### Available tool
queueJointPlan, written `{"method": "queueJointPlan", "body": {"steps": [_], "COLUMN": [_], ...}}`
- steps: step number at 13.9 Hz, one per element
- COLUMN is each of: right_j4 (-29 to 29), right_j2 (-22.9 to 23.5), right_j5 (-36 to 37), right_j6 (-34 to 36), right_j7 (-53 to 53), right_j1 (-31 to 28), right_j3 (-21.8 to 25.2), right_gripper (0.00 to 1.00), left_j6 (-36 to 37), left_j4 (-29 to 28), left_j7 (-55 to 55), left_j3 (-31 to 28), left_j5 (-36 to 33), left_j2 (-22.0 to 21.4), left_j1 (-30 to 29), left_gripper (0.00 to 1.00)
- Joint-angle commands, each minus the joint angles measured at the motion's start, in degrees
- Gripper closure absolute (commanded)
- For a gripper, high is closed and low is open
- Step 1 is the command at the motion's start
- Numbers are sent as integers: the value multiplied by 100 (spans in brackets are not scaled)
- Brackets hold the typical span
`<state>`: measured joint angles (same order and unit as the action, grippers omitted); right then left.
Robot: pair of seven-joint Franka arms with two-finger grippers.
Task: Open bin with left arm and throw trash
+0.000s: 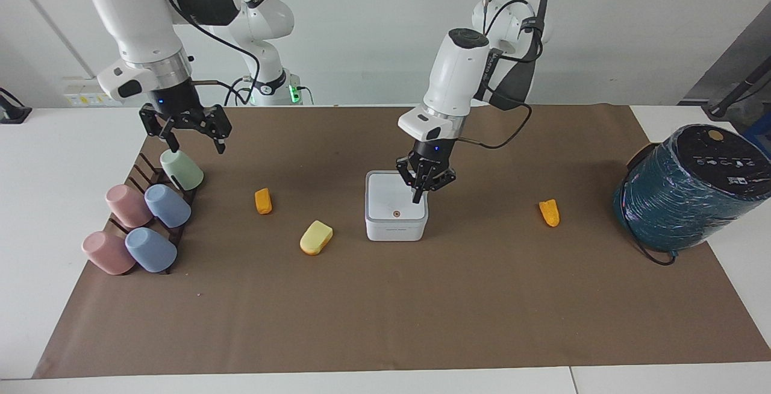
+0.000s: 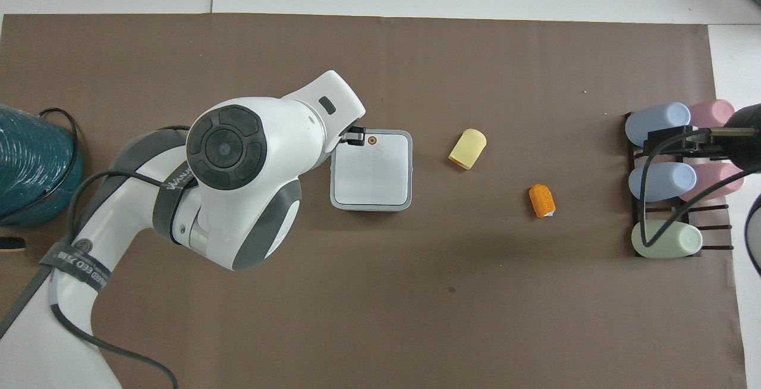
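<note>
We start with the brown paper sheet (image 1: pixel 385 309) that covers the table, then the big teal wrapped cylinder (image 1: pixel 686 189) at the left arm's end and the dark rack of pastel cups (image 1: pixel 144 219) at the right arm's end. In the middle sits the small white square bin with rounded corners (image 1: pixel 396 225); its grey-edged lid lies flat and shut, the tiny orange dot (image 1: pixel 396 213) on top, so we judge the opening step only just in hand. Our left gripper (image 1: pixel 423 188) hangs low over the bin's corner toward the left arm's end, fingers drawn close together around nothing; whether it touches the lid we cannot tell. Our right gripper (image 1: pixel 185 132) hovers by the cup rack with fingers spread and nothing held, waiting. All three soft lumps lie on the paper: the pale yellow lump (image 1: pixel 316 238) just beside the bin, one orange lump (image 1: pixel 262 201) near it toward the cups, the other orange lump (image 1: pixel 549 212) toward the cylinder. Opening and every throw are left.
</note>
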<state>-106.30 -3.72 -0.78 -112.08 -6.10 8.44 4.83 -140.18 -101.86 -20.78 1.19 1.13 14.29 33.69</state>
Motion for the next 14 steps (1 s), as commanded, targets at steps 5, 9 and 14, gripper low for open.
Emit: {"method": "queueJointPlan", "body": {"steps": [5, 9, 14], "right_j4": [-76, -84, -443], "right_j2": [1301, 2022, 2463], "right_j5": [-1133, -1583, -1627], "right_j6": [-1665, -2571, -3266], "right_j7": [2547, 4351, 4636], "right_j1": [237, 508, 974], "right_j3": [-26, -26, -69], "right_gripper": [0, 0, 0], "left_j6": [-379, 59, -349], "left_j4": [-150, -133, -343], "left_j7": [-84, -102, -110], "left_j3": [-84, -93, -93], "left_j5": [62, 62, 62], "left_j2": [408, 373, 398], "left_j1": [278, 331, 331], "left_gripper": [100, 100, 100]}}
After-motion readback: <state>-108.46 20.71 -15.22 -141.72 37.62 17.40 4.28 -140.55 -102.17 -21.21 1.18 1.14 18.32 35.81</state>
